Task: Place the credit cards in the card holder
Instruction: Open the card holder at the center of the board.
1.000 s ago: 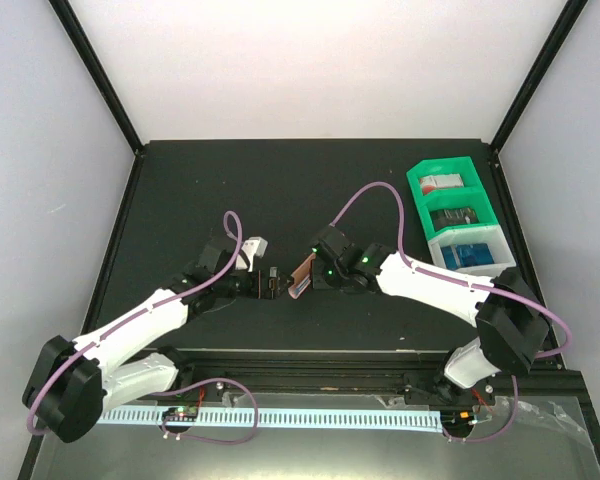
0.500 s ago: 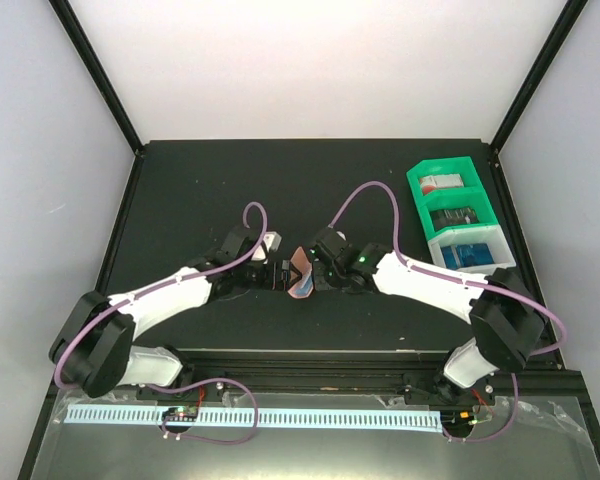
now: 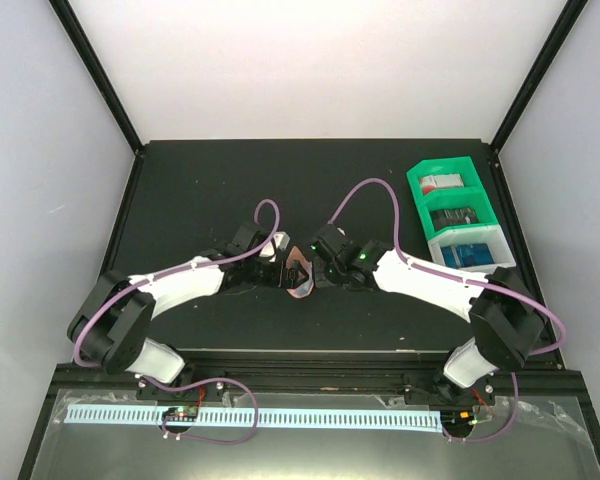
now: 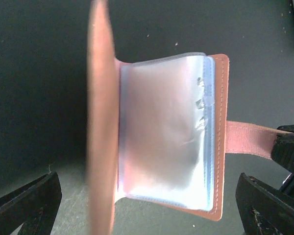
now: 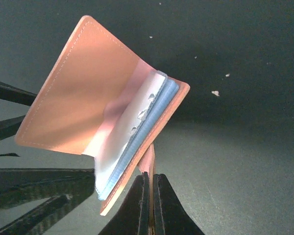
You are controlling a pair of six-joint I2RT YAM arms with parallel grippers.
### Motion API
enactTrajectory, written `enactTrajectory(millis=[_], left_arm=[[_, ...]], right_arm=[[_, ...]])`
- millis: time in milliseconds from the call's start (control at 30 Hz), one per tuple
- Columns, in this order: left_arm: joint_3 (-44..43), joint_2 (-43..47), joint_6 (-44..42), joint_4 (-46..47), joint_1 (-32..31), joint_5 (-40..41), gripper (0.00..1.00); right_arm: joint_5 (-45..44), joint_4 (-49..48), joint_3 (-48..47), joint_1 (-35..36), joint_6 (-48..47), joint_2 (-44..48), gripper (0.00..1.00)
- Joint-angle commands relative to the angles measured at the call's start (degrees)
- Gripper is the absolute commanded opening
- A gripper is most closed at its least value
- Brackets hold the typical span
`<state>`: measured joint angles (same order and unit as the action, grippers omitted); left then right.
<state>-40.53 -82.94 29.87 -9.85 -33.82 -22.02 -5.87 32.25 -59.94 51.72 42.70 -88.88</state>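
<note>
The salmon-orange card holder (image 3: pixel 298 271) is held off the table, open, with its clear sleeves showing in the left wrist view (image 4: pixel 161 127) and the right wrist view (image 5: pixel 88 98). My right gripper (image 5: pixel 150 177) is shut on its snap tab (image 4: pixel 245 139); in the top view the right gripper (image 3: pixel 316 268) is just right of the holder. My left gripper (image 3: pixel 280 262) is open, and its fingers (image 4: pixel 24 205) stand wide on either side below the holder (image 4: pixel 147 213). The credit cards lie in the tray: red-and-white (image 3: pixel 440 183), dark (image 3: pixel 455 216), blue (image 3: pixel 468 254).
A green-and-white compartment tray (image 3: pixel 418 172) stands at the right of the black table. The two arms meet at the table's middle, with purple cables arching above them. The table's front rail runs below the arm bases.
My left arm has moved right and a little forward, up to the card holder. The holder's cover has swung open wider. My right gripper has kept its hold on the tab.
</note>
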Motion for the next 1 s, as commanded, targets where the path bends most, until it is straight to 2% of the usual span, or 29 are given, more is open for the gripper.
enactTrajectory(millis=[0, 133, 267, 600, 733, 900, 967], left_arm=[[-3.73, -1.95, -2.17, -0.88, -0.27, -1.84, 0.99], [-5.43, -4.16, -2.75, -1.35, -0.25, -3.59, 0.99], [-6.43, -5.92, -2.74, -2.7, -0.28, -1.93, 0.97], [-6.66, -6.78, -1.66, -3.49, -0.13, 1.54, 0.79], [-6.82, -7.79, -1.54, -3.97, -0.15, 2.84, 0.64], [-6.74, -9.08, -1.19, -4.17, -0.11, 3.33, 0.35], [-6.62, -9.55, -0.57, -4.12, -0.18, 3.36, 0.28]], right_arm=[[-0.43, -0.88, -2.28, -0.44, -1.08, -0.01, 0.01], [-0.11, -0.92, -2.16, -0.59, -1.26, -0.22, 0.01], [-0.23, -0.9, -1.78, -0.72, -1.39, -0.45, 0.01], [-0.64, -0.64, -1.68, -0.88, -1.62, -0.91, 0.01], [-1.51, -0.12, -1.78, -1.05, -1.61, -1.27, 0.01], [-4.14, 0.1, -0.86, -1.02, -1.52, -1.3, 0.01], [-6.52, 0.28, 0.05, -1.03, -1.48, -1.27, 0.01]])
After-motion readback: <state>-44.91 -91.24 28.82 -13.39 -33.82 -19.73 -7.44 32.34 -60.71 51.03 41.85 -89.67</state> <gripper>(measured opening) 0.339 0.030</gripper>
